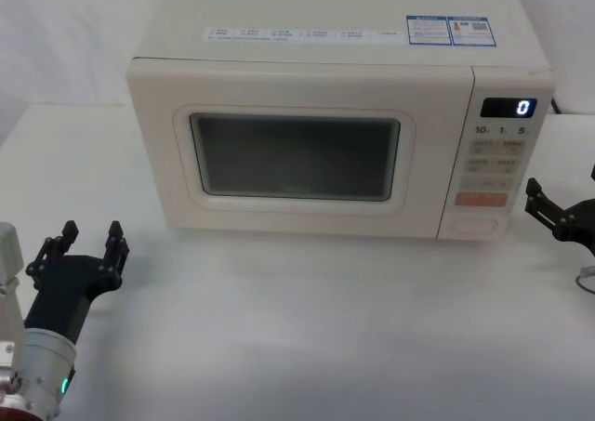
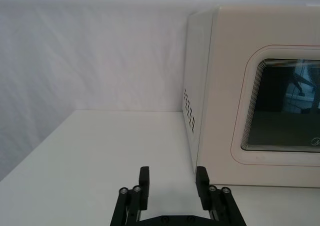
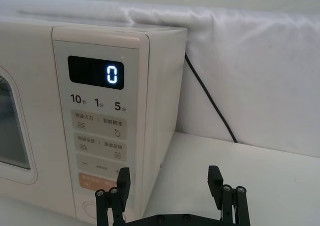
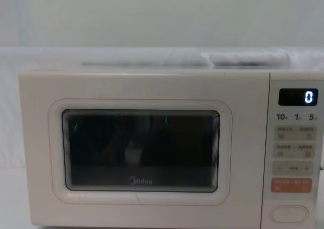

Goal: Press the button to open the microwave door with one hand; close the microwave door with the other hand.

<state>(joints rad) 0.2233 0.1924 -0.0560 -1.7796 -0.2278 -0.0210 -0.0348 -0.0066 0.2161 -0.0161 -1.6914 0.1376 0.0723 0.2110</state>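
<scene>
The microwave door sits shut, flush with the cream body across the centre of the head view. The button, a wide pill shape, lies at the bottom of the control panel, below the orange key and the display showing 0. The right gripper waits at the right edge of that frame, fingers spread, just beside the panel's lower corner, probably staged to press. The left gripper hangs at lower left, also spread, well apart from the door's left edge, likely standing by to push the door closed once it swings out. Neither touches the microwave.
</scene>
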